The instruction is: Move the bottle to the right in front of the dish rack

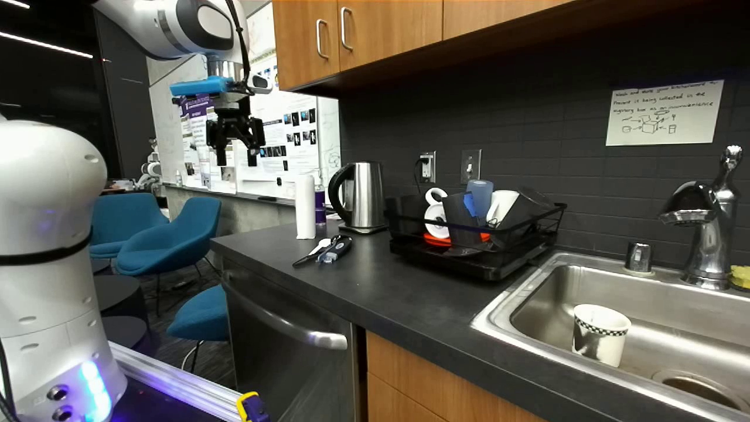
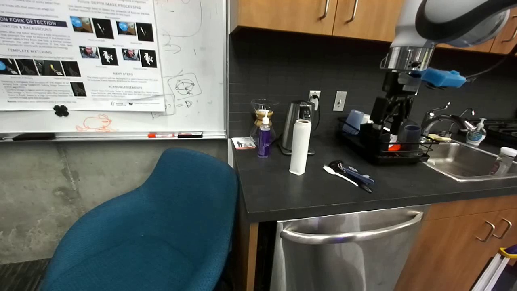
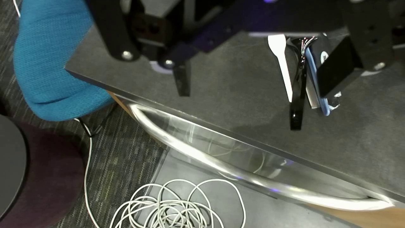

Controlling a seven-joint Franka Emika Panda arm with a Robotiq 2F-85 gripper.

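Gripper [image 1: 237, 157] hangs in mid-air, fingers [image 3: 183, 80] spread well apart in the wrist view. Bottle [image 2: 264, 142] upright on the counter [image 2: 274, 194], near its end, well apart from the rack [image 1: 439, 261]; kettle [image 1: 368, 196] between the two in both exterior views. White cylinder [image 1: 305, 208] partly hides bottle in an exterior view. Utensils [image 2: 357, 176] lie on the counter; rack holds dishes [image 1: 481, 199].

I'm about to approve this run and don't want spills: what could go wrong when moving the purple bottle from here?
The white cylinder partly hides the purple bottle in an exterior view; the open tool might topple that cylinder while reaching past.
In an exterior view a glass vessel appears close behind the bottle, so a push could knock it.
The utensils lie left of the dish rack in both exterior views; a low carry might catch them.
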